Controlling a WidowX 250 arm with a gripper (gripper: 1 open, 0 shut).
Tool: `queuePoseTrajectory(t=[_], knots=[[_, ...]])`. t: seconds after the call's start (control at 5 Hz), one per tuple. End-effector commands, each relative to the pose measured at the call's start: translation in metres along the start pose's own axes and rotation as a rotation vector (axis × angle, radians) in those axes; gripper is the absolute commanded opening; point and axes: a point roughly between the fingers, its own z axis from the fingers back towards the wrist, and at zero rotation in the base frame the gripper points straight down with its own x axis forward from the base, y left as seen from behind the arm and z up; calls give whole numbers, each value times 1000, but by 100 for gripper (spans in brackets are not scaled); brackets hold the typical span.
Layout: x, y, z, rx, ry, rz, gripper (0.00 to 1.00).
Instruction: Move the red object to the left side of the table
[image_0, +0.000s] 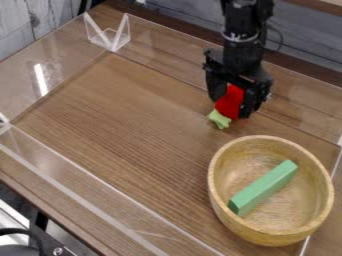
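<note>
The red object (233, 101) is a small red toy with a pale green leafy tip, lying on the brown wood-grain table (120, 120) at the right, just behind the bowl. My black gripper (237, 103) points straight down over it, open, with one finger on each side of the red body. The fingers hide part of the toy. The green tip sticks out toward the front left of the fingers. Whether the pads touch the toy I cannot tell.
A round light wooden bowl (241, 160) stands at the front right with a green rectangular block (263, 186) lying in it. Low clear acrylic walls (54, 165) border the table. A clear angled stand (108, 33) sits at the back left.
</note>
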Motion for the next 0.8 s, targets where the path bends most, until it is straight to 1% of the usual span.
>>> queuePoseTrajectory(t=[0.0,0.2,0.4,0.6], knots=[[4,-1,24,10,-61,-4,100],[5,-1,21,11,-59,0,0],[4,1,30,6,-74,7,0],[3,5,47,-1,-103,19,0]])
